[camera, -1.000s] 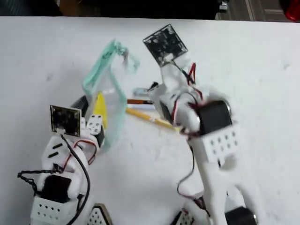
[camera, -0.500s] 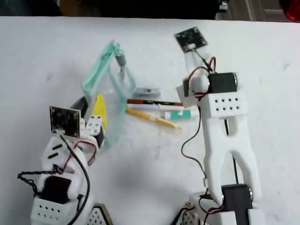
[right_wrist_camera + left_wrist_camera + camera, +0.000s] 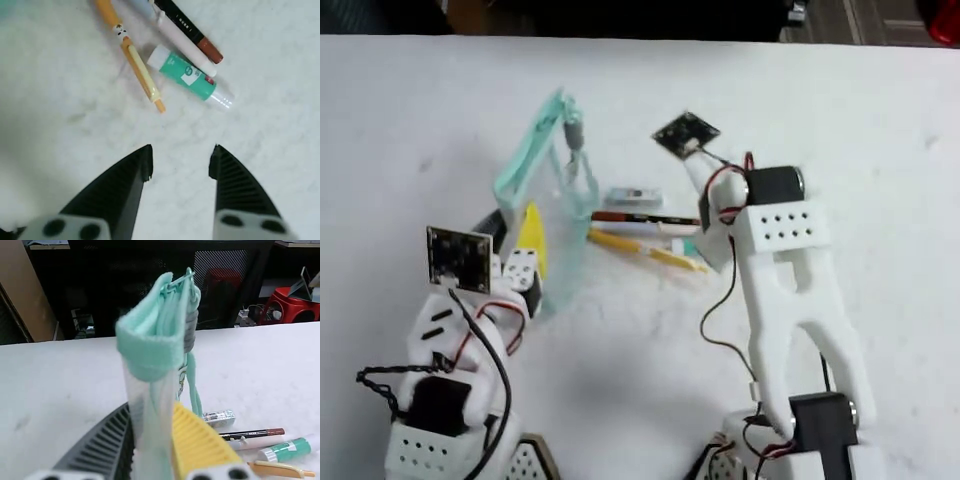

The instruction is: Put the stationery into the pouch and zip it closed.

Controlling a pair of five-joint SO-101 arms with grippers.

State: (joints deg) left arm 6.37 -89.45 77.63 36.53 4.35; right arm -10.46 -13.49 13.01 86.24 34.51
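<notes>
Left tool (image 3: 152,420) clenched on pouch (image 3: 150,350), upright. Right tool (image 3: 180,162) spread, empty, near glue stick (image 3: 187,77). Advice: straddle stick squarely, avoid yellow pen (image 3: 135,60).

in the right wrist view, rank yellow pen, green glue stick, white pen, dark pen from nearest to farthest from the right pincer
1. yellow pen: its tip points toward the open right pincer.
2. green glue stick: a little farther, beside that tip.
3. white pen: just beyond the glue stick.
4. dark pen: outermost, alongside the white pen.
</notes>
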